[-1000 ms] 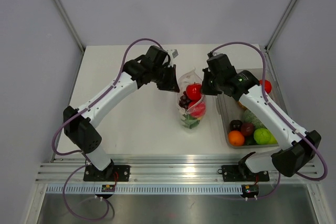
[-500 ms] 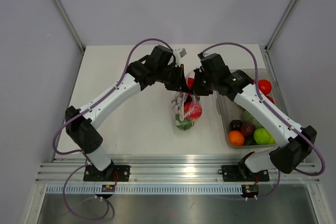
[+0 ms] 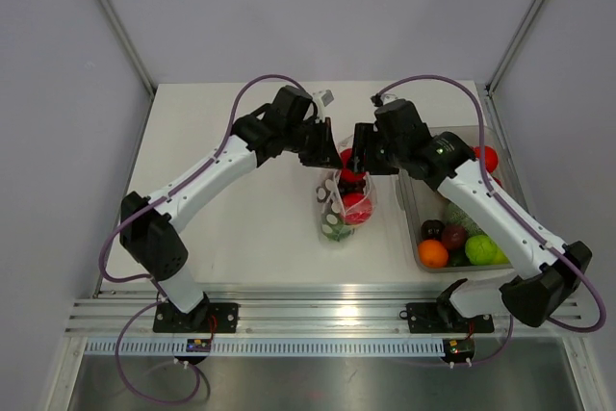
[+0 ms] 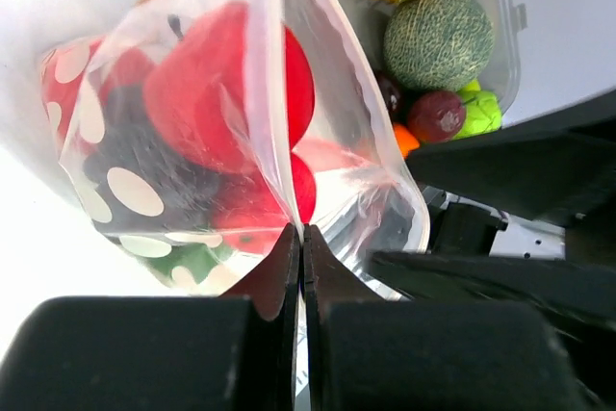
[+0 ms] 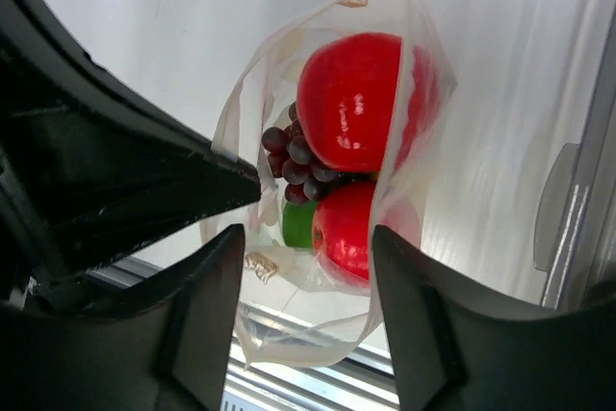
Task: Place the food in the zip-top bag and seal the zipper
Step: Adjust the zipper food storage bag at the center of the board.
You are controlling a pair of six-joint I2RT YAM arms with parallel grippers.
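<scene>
A small clear zip-top bag (image 3: pixel 339 207) printed with white dots sits near the middle of the white desk (image 3: pixel 241 228), a little toward 3 o'clock, with its mouth end at 12 o'clock and its filled bottom at 6 o'clock. Through the film you can see the food: a big red round fruit (image 5: pixel 361 103) uppermost, a second red one (image 5: pixel 351 230) beneath it, a dark purple grape bunch (image 5: pixel 294 166) pressed against their side, and a green piece (image 5: pixel 296 225) tucked low. From the right wrist camera the bag's mouth gapes loosely. The left pincer (image 4: pixel 301 238) comes in from 11 o'clock of the bag, and its two black fingers are pressed tight together on a fold of the bag's film near the mouth, so that edge is pinched and held up. The right pincer (image 5: pixel 306 238) hovers at about 1 o'clock of the bag, its jaws standing wide apart with the bag showing between them; I cannot tell whether either finger touches the plastic. At 3 o'clock of the bag, close beside it, lies a rigid clear tray (image 3: pixel 408 223) holding more toy produce: an orange ball (image 3: pixel 433 253), a bright green piece (image 3: pixel 480 249), a dark purple one (image 3: pixel 453 236), a netted green melon (image 4: pixel 438 38) and a red ball (image 3: pixel 486 158) at its far end.
</scene>
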